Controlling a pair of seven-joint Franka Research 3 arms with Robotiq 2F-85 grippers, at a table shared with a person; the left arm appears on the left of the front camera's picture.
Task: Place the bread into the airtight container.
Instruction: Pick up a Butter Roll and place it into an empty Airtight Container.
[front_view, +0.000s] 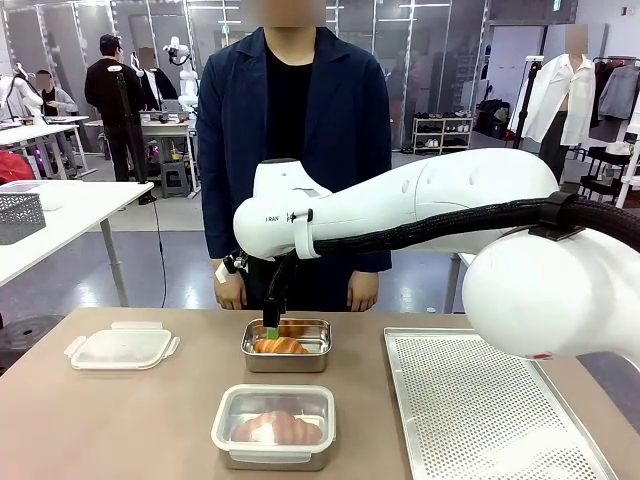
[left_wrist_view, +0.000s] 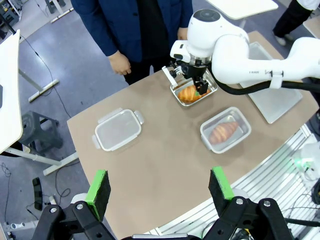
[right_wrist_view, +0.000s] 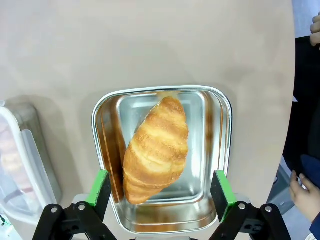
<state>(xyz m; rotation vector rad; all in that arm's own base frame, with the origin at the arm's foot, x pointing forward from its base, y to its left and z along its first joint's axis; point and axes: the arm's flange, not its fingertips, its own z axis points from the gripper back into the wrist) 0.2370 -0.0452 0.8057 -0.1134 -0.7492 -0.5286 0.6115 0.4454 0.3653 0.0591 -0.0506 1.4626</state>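
Observation:
A golden croissant (right_wrist_view: 157, 150) lies in an open steel container (right_wrist_view: 220, 100) at mid-table, in front of the person. My right gripper (right_wrist_view: 160, 192) hangs open just above it, its pads (right_wrist_view: 100, 187) on either side of the croissant's near end without touching. In the front view the right gripper (front_view: 272, 335) points down into the steel container (front_view: 310, 362) beside the croissant (front_view: 280, 346). My left gripper (left_wrist_view: 159, 187) is open and holds nothing, high above the table's near side. From there the croissant (left_wrist_view: 188, 93) lies below the right gripper (left_wrist_view: 200, 89).
A second container (front_view: 273, 425) with a clear lid on it holds another bread near the front edge. A clear plastic lid (front_view: 122, 347) lies at the left. A perforated metal tray (front_view: 480, 410) covers the right side. The person's hands (front_view: 230, 290) hang at the far edge.

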